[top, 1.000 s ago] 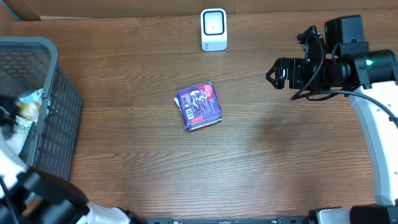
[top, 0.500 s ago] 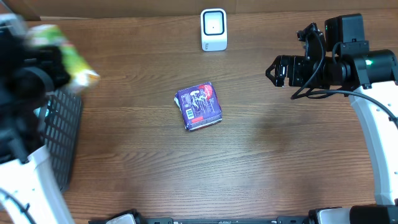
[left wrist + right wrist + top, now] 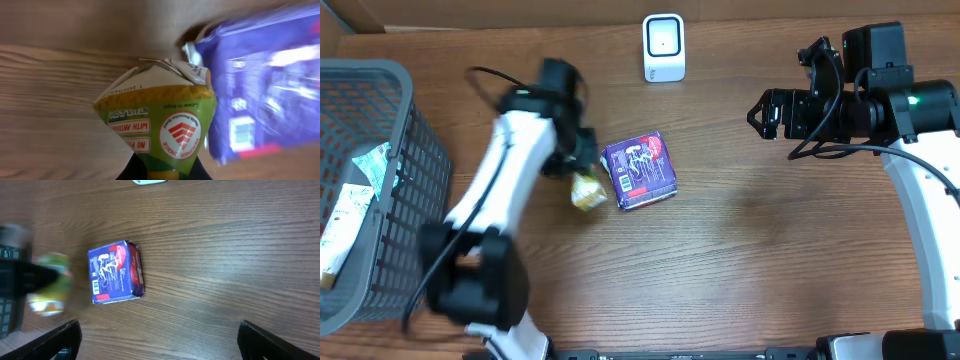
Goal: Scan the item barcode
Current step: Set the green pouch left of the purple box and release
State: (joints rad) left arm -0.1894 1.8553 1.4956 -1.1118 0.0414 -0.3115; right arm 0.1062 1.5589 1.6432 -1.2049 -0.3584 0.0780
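**Left gripper [image 3: 581, 172] clamps a green packet [image 3: 588, 190] beside the purple pack [image 3: 641, 170]**

From overhead, we see the left arm stretched across the wooden table [image 3: 740, 260], its outline smeared by blur. Its jaws are closed on the green-and-yellow packet, which sits near the table's middle, just left of the purple pack. We cannot tell whether the two touch, nor whether the packet rests on the wood or hangs just above it. The purple pack lies flat, printed face up. The white scanner [image 3: 663, 47] stands at the far edge, well apart from both. A grey basket [image 3: 370, 68] sits at the left edge with pale packets inside. The right gripper [image 3: 758, 117] hovers on the right side of the table, near nothing, with its jaws spread wide and empty.

In the left wrist view, the packet fills the centre. Two dark fingers [image 3: 134, 171] pinch its lower end tightly. We see a red round emblem and red label strips on its green face, and small print on its white crimped end. That end points toward the wood. The purple pack, blurred, fills the right side, very close to the packet's crimped end.

In the right wrist view, the two fingertips stand at the bottom corners, far apart, with nothing between them but bare wood. The purple pack lies left of centre, a barcode showing on its near side. The green packet is a blur at the left edge, with the dark left gripper beside it.
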